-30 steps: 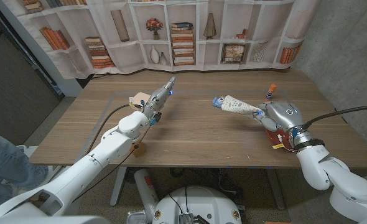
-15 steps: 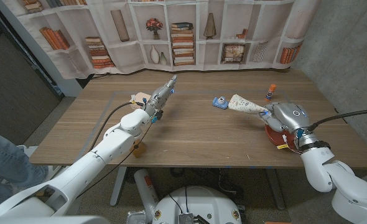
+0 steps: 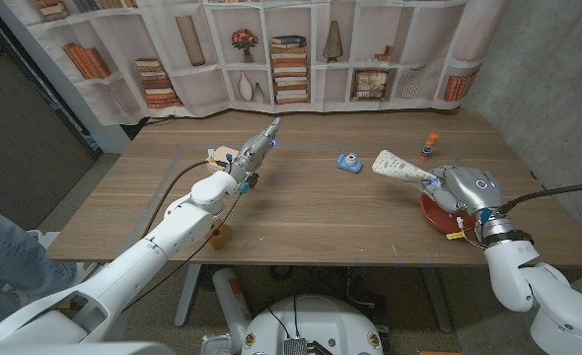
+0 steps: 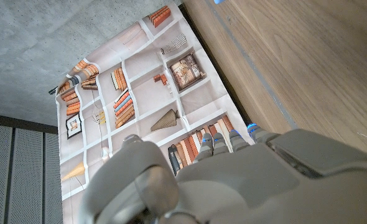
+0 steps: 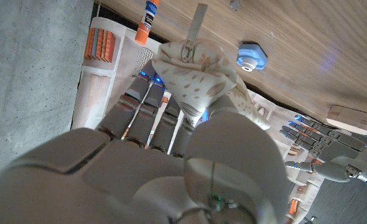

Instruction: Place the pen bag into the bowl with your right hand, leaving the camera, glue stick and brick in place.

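Holding the cream, patterned fabric pen bag in our right hand, we keep it lifted off the wooden worktop, its free end slanting out toward the small blue camera. Our fingers are wrapped around the bag's near end, directly over the shallow red bowl; we cannot tell whether the bag touches the bowl. Beyond the bowl stands the orange-capped glue stick, upright and well apart from the camera. Far across from the bowl, our left hand reaches out with its fingers straight and holding nothing, just beside the tan wooden brick.
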